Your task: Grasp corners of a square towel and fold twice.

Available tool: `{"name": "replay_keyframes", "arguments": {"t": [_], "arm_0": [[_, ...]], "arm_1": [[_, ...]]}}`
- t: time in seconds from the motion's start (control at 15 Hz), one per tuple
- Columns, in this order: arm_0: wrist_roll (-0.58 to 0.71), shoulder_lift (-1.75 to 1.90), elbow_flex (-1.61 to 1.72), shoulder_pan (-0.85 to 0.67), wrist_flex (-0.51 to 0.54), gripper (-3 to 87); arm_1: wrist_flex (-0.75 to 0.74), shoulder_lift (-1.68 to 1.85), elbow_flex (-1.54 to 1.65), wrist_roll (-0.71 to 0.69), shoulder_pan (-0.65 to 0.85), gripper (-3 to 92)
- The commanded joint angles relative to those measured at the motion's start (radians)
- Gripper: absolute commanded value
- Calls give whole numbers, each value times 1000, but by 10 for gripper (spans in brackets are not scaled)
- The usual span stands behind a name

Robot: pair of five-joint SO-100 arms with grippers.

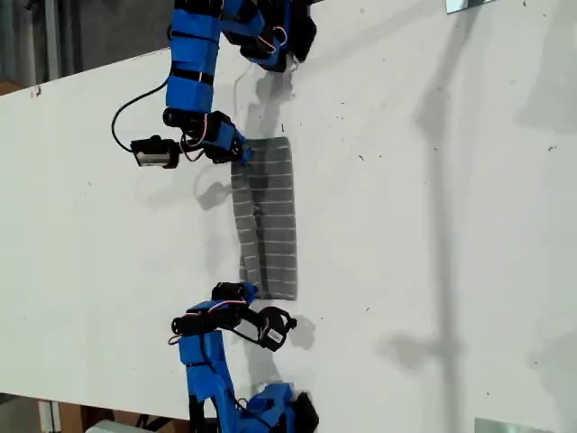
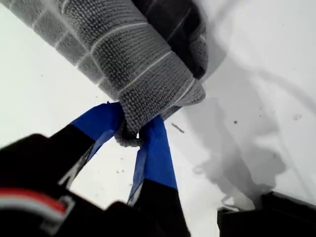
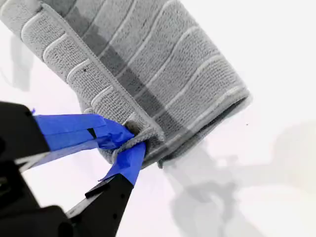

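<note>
Closest to the lens in the first wrist view, the blue-taped fingers of my first gripper are seen closed on a bunched corner of the towel. The grey striped cloth is drawn up from that pinch, and a darker fold is seen behind it. In the second wrist view, my second gripper is likewise clamped on a hemmed corner. There the towel is doubled over, with one layer laid on another.

In the exterior view the towel is laid on the white worktop as a narrow folded strip, a little toward the exterior view's left of centre. It is stretched between two blue arms. The upper arm is met at one end of the strip and the lower arm at the other, each with its gripper touching the cloth. The upper of these arms carries my first gripper, the lower my second. The edge of the strip toward the exterior view's left is rumpled and slightly raised.
</note>
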Motion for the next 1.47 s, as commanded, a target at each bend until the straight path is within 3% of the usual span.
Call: {"name": "replay_keyframes", "arguments": {"t": [0.0, 0.13, 0.27, 0.4, 0.47, 0.53, 0.67, 0.8, 0.93, 1.13, 1.4], "arm_0": [[-37, 118, -43, 87, 83, -1], [-60, 120, 64, 130, 58, -1], [-89, 124, 198, 152, -51, -1], [-78, 94, 255, 140, -110, -1], [-58, 84, 249, 135, -110, 14], [-43, 87, 232, 137, -97, 162], [-43, 91, 143, 143, -12, 338], [-48, 92, -2, 166, 141, 334], [-55, 143, -49, 150, 201, 327], [-63, 310, 173, 63, 160, 316], [-117, 474, 431, 81, 55, 300]], "arm_1": [[86, 89, -49, 14, -75, -1], [75, 104, 44, 72, -176, -1], [-9, 100, 161, 144, -259, -1], [-72, 84, 221, 158, -279, -1], [-87, 84, 233, 150, -278, 42], [-86, 91, 233, 143, -273, 154], [-46, 144, 225, 126, -252, 232], [84, 225, 167, 83, -193, 260], [121, 284, 161, -2, -84, 336], [-110, 212, 397, -92, 48, 390], [-310, -94, 420, -91, 48, 343]]}}
